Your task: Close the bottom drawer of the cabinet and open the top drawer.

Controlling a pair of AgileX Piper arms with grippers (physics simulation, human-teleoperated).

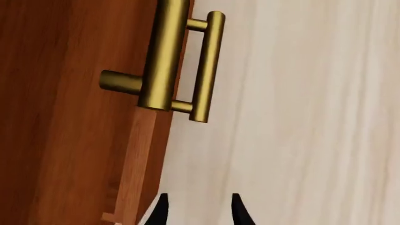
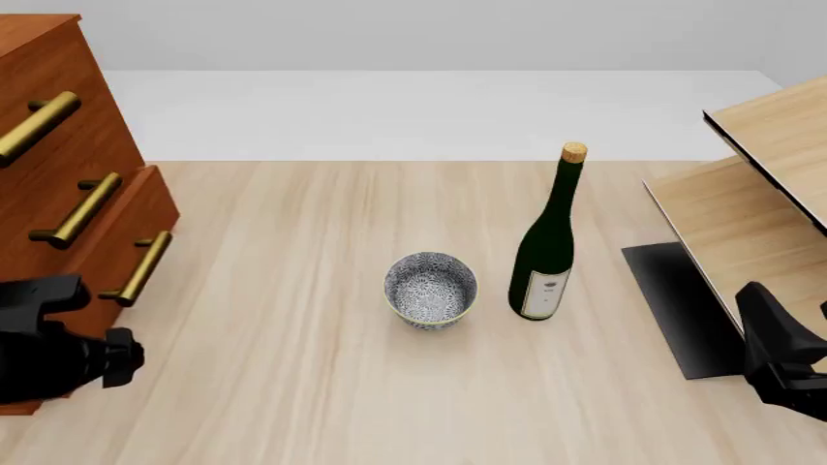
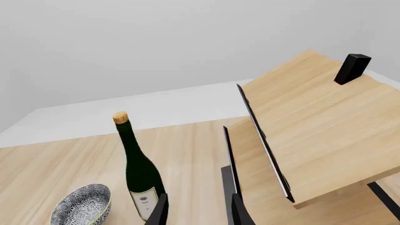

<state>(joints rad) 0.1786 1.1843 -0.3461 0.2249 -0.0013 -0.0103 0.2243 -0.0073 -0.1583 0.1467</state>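
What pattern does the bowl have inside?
The bowl has dense dark-blue-on-white speckling, clearest in the front view.

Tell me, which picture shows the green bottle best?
The front view: the whole wine bottle stands upright beside the bowl. The right wrist view also shows it, but its base is partly behind a gripper finger. The left wrist view doesn't show it.

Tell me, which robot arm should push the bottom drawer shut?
Probably the left. Its gripper is right beside the cabinet, near the bottom drawer. The right gripper faces the wine bottle, far across the table.
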